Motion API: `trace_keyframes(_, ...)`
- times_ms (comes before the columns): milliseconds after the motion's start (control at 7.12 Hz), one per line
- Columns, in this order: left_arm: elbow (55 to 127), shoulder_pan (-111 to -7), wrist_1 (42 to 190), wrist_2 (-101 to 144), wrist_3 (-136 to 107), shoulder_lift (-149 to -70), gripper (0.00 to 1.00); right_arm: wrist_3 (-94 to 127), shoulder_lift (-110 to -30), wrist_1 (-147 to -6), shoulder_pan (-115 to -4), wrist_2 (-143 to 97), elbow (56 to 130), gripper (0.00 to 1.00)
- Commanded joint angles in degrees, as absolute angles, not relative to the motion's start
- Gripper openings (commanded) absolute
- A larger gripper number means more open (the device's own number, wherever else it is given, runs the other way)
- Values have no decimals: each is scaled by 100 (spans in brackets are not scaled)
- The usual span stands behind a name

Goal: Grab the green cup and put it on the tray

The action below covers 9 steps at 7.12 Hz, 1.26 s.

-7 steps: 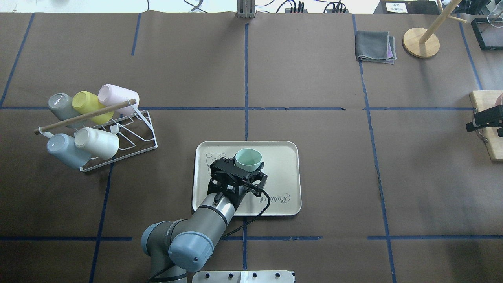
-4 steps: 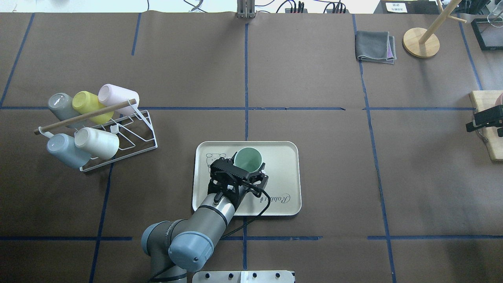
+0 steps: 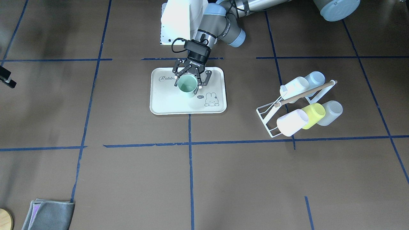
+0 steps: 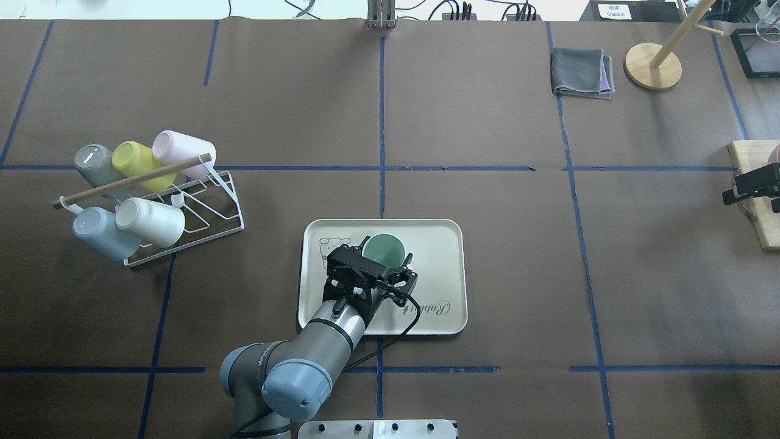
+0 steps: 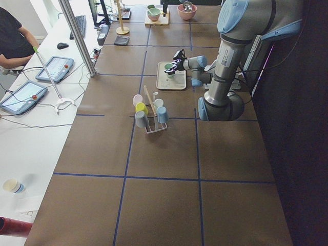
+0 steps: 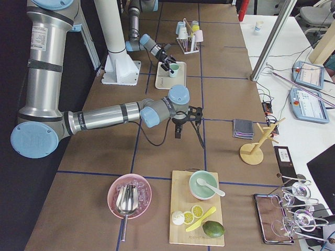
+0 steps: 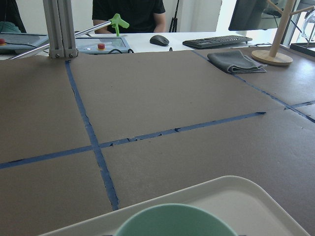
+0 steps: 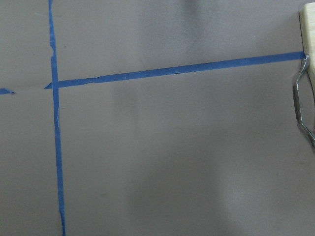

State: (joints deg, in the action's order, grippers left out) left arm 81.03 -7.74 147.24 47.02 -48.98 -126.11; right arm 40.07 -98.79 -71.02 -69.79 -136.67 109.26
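The pale mint-green cup stands upright over the far middle of the cream "Rabbit" tray, at or just above its floor. It also shows in the front view, with the tray under it. My left gripper reaches in from the near side, its fingers on both sides of the cup, open. In the left wrist view the cup's rim fills the bottom edge above the tray's far rim. My right gripper hangs at the far right edge; it is open.
A white wire rack with several cups, among them a yellow-green one and a pale blue one, stands left of the tray. A grey cloth and a wooden stand are at the back right. A wooden board lies at the right edge.
The cup has stayed in about the same place on the tray, with my left gripper opened wider around it. The right arm has not moved.
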Motion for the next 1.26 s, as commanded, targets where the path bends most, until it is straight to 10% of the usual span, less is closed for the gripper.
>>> trace_keyframes(0,8121,-773,14730,4711,-4896,-12630,100,4008,-9879,-7102,-6979,-13667,10916,98)
trace_keyframes(1124,9535,-1088,14660,5194,-4438,-12533,100,4043,-9896,-7102,-6987,-13667,10942,99)
